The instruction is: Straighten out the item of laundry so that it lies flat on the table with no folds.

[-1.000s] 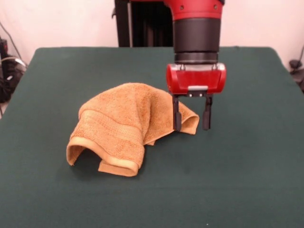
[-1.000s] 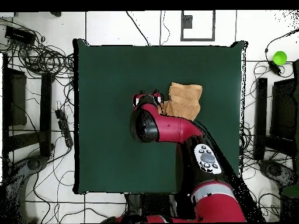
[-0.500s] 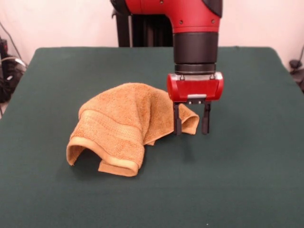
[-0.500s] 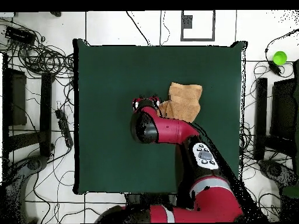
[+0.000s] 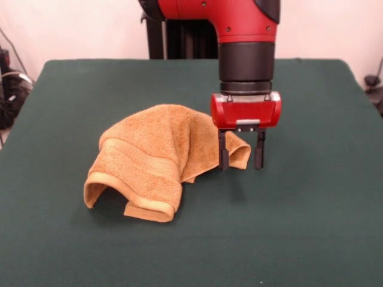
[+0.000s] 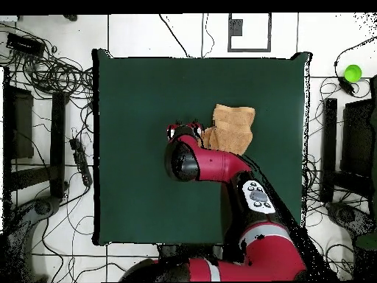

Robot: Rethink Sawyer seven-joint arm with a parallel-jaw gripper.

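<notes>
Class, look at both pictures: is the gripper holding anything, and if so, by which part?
Nothing is held. The gripper stands open, near the towel's folded corner.

Red arm (image 5: 239, 15), black wrist cylinder, red gripper (image 5: 241, 156) housing, black jaws.

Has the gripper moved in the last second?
Yes. The gripper has dropped slightly; the towel has not moved.

Green table with one towel on it
The dark green table (image 5: 311, 227) fills the frame; a crumpled orange towel (image 5: 155, 155) lies humped just left of center, edges curled under.
</notes>
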